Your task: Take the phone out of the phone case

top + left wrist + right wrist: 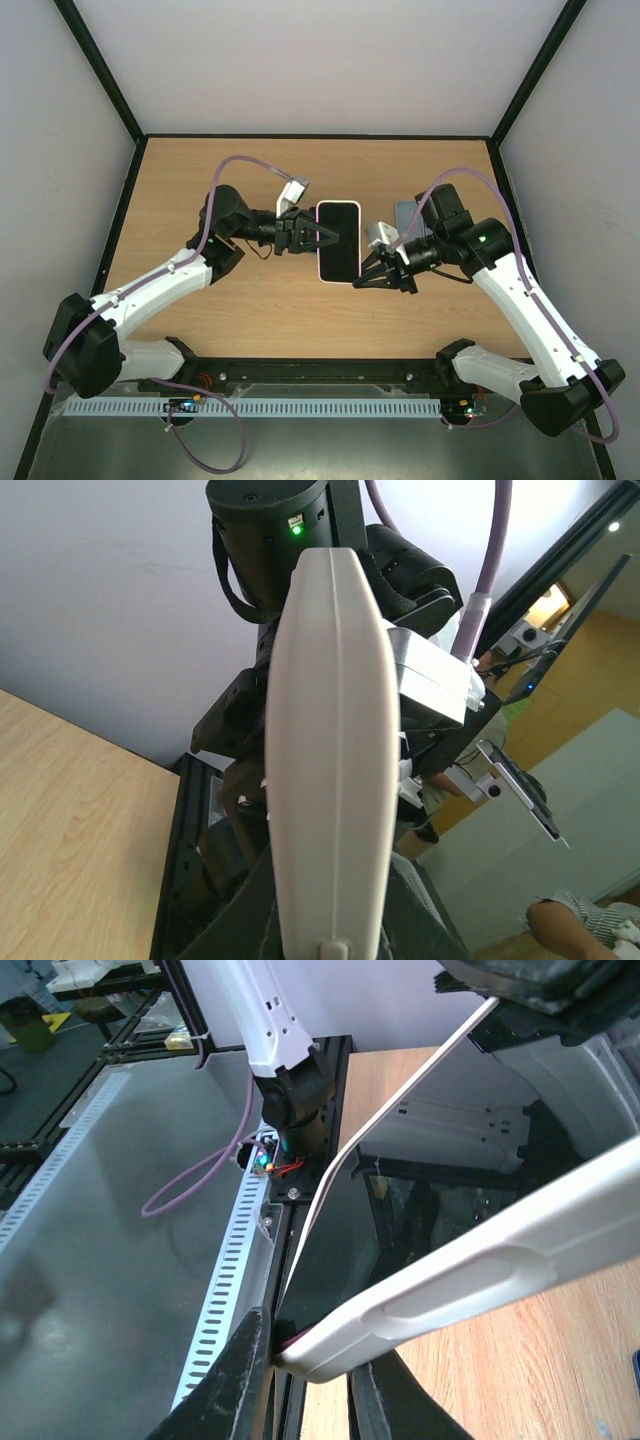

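— Where is the phone [338, 242]?
— Face up in its white case [330, 760], over the middle of the tabletop [200, 180], between both arms
— And the pincers?
— The left pincer [312, 237] is clenched on the case's left edge; the right pincer [362, 279] grips its near right corner, fingers [240, 1380] on either side
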`<act>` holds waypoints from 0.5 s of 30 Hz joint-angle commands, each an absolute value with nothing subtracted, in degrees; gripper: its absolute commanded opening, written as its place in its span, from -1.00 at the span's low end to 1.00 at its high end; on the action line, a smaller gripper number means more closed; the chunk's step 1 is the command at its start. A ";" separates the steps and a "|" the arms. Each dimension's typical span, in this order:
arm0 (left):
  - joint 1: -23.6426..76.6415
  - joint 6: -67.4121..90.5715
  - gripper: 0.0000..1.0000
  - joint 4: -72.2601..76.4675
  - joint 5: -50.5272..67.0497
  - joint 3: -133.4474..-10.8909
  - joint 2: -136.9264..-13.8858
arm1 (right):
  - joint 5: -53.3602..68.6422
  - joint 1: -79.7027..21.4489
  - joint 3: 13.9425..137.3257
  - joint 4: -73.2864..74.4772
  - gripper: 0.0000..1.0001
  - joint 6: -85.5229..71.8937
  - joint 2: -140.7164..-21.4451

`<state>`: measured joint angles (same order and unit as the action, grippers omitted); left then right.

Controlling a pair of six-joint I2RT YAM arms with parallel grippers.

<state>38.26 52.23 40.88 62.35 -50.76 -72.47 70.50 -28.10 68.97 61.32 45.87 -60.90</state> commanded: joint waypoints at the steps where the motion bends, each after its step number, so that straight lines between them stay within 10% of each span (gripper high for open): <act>1: 38.73 61.63 -0.95 48.34 62.74 -52.91 -72.89 | 67.90 -29.26 70.11 60.77 -0.80 53.93 -60.62; 15: 39.12 76.37 -0.95 62.91 65.69 -51.64 -75.11 | 65.94 -29.33 67.42 56.86 -0.79 53.88 -61.70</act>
